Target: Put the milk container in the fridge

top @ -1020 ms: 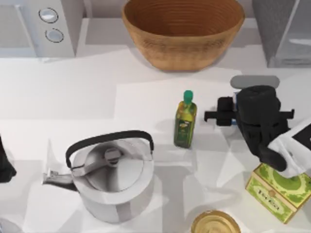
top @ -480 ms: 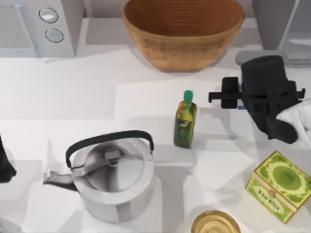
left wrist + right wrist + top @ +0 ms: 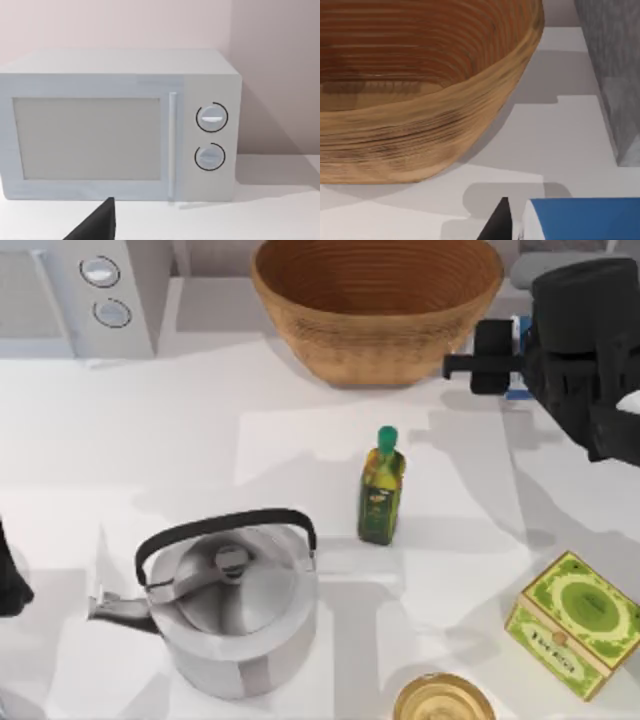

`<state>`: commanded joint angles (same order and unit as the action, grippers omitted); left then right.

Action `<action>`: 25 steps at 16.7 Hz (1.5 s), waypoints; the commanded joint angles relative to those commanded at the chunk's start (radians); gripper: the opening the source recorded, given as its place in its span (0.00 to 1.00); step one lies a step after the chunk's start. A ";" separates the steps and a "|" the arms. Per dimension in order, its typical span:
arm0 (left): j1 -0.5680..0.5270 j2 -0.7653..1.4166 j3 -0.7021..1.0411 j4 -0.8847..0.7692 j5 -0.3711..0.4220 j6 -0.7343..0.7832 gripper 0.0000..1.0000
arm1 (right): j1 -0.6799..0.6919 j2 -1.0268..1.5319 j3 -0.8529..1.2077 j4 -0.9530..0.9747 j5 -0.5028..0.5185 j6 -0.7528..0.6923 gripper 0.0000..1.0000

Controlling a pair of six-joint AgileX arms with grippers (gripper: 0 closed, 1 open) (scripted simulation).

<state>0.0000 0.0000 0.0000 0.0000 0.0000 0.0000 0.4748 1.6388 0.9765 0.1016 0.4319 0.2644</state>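
The wide woven brown basket (image 3: pixel 376 302) at the far edge of the white bench (image 3: pixel 150 450) serves as the landmark. Just to its right, the right gripper (image 3: pixel 515 358) hangs above the bench with the small white carton with a blue top, the milk container (image 3: pixel 580 217), clamped between its fingers. From the right wrist, the blue top sits close under the camera, with the basket's side ahead and the speckled grey wall of the big boxy fridge (image 3: pixel 612 70) beyond it, further right of the basket.

The carton looks light and fairly stiff, but thin card walls would give under a hard squeeze, so a moderate pinch across two flat opposite faces, below the top fold, seems the safest hold. Its smooth faces could slip or twist if the arm swings quickly.

The carton seems well on its way; it has yet to pass into the fridge's opening.

Nearer than the basket stand a slim green oil bottle with a green cap (image 3: pixel 381 490), a steel kettle with a black handle (image 3: pixel 232 600) and a green tea box (image 3: pixel 573 625). The white microwave with two round knobs (image 3: pixel 120 125) stands left of the basket. The left gripper (image 3: pixel 95 224) idles well nearer and left of it; whether it is open, I cannot tell.
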 joint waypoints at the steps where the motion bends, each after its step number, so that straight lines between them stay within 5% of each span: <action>1: 0.000 0.000 0.000 0.000 0.000 0.000 1.00 | 0.000 -0.002 0.002 -0.001 0.000 0.000 0.00; 10: 0.000 0.000 0.000 0.000 0.000 0.000 1.00 | -0.022 -0.159 -0.106 -0.014 -0.080 -0.027 0.00; 25: 0.000 0.000 0.000 0.000 0.000 0.000 1.00 | -0.404 -1.515 -0.871 -0.089 -0.406 -0.239 0.00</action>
<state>0.0000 0.0000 0.0000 0.0000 0.0000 0.0000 0.0703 0.1241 0.1054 0.0125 0.0261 0.0252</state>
